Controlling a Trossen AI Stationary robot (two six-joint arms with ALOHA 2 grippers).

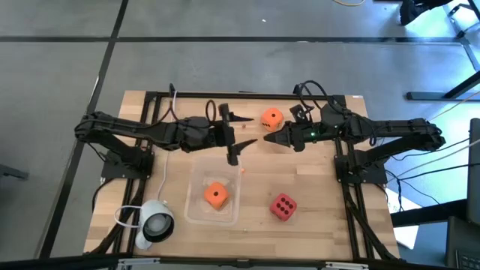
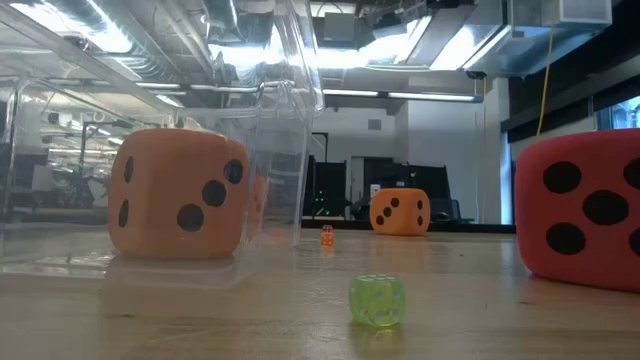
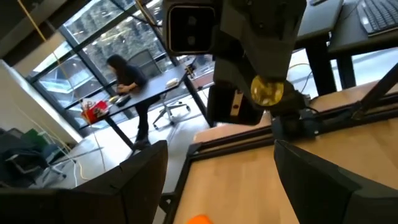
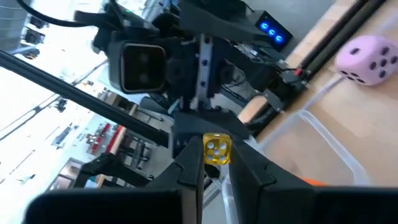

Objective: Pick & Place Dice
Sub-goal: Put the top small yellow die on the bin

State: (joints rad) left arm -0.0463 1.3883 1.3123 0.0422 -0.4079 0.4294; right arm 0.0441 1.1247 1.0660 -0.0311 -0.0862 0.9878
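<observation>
Foam by the look of it: large orange cube die with dark pips sitting inside clear plastic tub, second orange die at the far edge beside the right arm, red die near the front just right of the tub, pale pink die seen only from the right wrist, close to the tub. Probably light, squashy and grippy, not fragile. Best taken across two flat opposite faces, mid-height, with a gentle squeeze to avoid popping out. Right gripper mid-table beyond the tub and to its right, pinched on a small yellow translucent die. Likely hard and slick, so easy to twist loose. Left gripper facing it, spread wide, holding nothing. Two more tiny dice loose on the top, green and orange. Pale wooden tabletop, flat, inside a black frame, with a white round device at the front left corner. Beyond: grey floor, office desks, a person seated well away.
</observation>
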